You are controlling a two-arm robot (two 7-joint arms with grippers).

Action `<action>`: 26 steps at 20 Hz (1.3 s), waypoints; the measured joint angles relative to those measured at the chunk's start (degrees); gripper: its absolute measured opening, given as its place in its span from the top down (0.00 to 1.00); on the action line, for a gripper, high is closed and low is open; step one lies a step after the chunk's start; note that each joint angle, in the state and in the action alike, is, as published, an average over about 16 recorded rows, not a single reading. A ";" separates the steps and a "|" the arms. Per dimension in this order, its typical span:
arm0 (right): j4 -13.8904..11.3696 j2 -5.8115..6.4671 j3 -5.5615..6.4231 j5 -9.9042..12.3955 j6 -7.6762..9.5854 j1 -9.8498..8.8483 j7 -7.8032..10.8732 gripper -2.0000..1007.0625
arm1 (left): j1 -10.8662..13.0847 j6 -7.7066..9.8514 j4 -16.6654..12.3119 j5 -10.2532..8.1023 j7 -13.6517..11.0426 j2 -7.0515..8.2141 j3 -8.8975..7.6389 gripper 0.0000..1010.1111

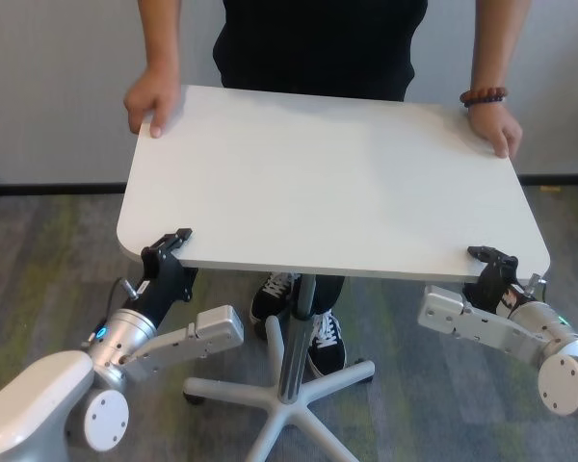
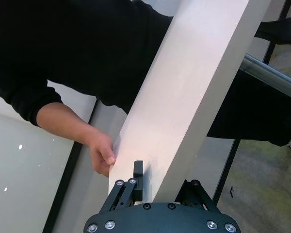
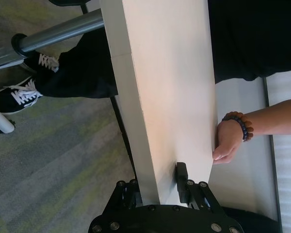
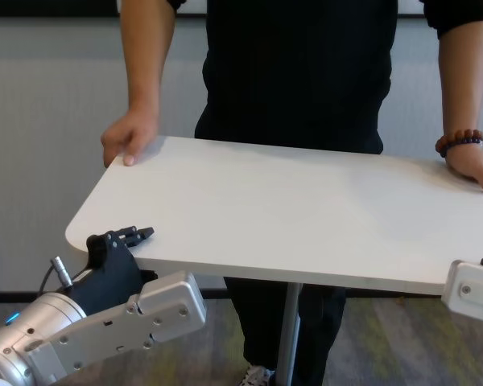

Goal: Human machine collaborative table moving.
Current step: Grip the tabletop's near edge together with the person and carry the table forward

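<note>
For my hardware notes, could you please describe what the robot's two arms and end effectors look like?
Both arms have silver-grey housings with round joint caps and visible screws. The left end effector and right end effector are black, skeletal, two-fingered. A small teal light glows on each wrist, and a thin cable loops beside the left one.

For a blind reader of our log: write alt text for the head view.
A person in black holds the far corners of a white table while the robot grips its near edge: left claw shut on the near left corner, right claw shut on the near right. Below are the table's pole, wheeled base and the person's black sneakers on grey carpet.
</note>
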 joint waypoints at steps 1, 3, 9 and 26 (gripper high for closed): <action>0.00 0.00 0.00 -0.01 0.01 0.00 0.04 0.64 | 0.00 0.00 0.00 0.00 0.00 0.00 0.00 0.68; 0.00 0.01 -0.01 -0.02 0.02 0.00 0.13 0.63 | -0.01 0.00 -0.01 -0.01 0.00 0.00 -0.01 0.68; 0.01 0.03 -0.04 -0.05 0.07 -0.01 0.41 0.55 | -0.05 -0.01 -0.04 -0.05 0.00 0.01 -0.03 0.64; 0.12 0.06 -0.11 -0.10 0.20 -0.04 0.99 0.11 | -0.22 -0.04 -0.14 -0.19 0.02 0.01 -0.11 0.20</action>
